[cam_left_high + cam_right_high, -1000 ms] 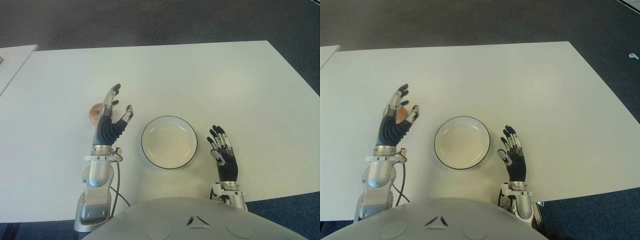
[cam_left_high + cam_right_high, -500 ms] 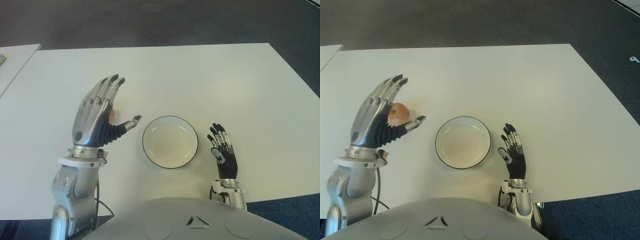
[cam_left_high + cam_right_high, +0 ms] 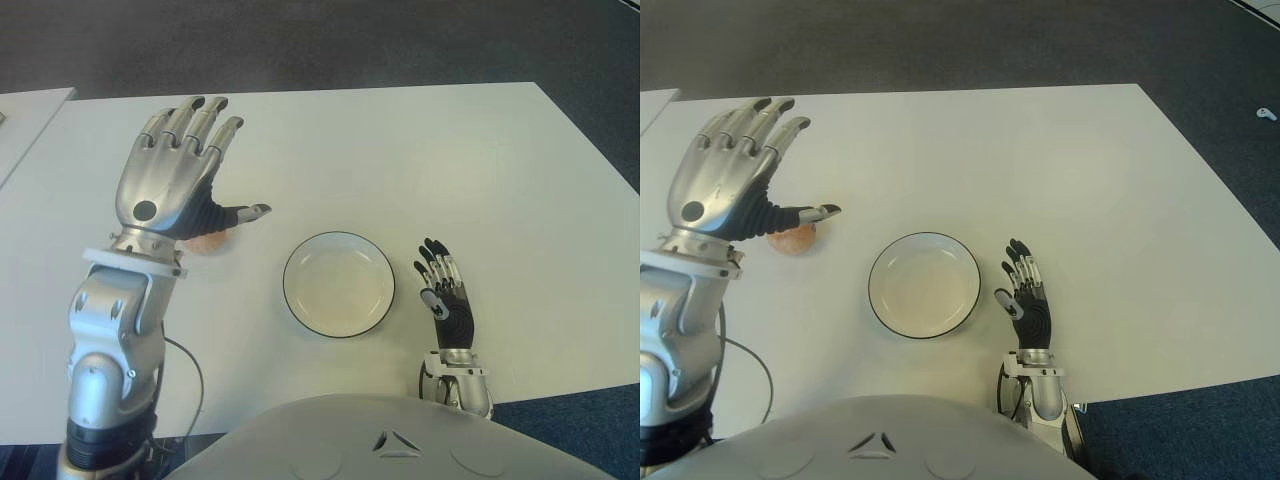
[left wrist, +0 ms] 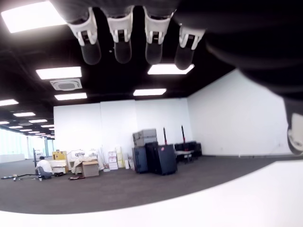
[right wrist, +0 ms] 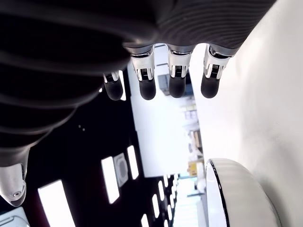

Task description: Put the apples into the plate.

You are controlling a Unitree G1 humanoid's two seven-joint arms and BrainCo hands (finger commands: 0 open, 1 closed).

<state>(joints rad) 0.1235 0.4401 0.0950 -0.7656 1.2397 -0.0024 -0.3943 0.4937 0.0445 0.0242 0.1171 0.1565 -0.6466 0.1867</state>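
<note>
**Left hand above apple, not yet grasped**

Your left hand is raised over the table, back upward, all four fingers extended and the thumb stretched toward 3 o'clock; it holds nothing. The apple sits on the table beneath the palm, mostly hidden in the left eye view and showing under the thumb in the right eye view. The empty plate lies at 3 o'clock from the apple, apart from it.

Your right hand shows just beside the plate at its 3 o'clock, fingers relaxed and empty.

For this step, I judge you should lower the palm squarely over the apple and close thumb against fingers round its widest part; a round fruit may roll if touched on one side first.

The white table is bare elsewhere. Dark carpet lies beyond its 12 o'clock edge. The left wrist view shows an open room with ceiling lights and stacked cases.
</note>
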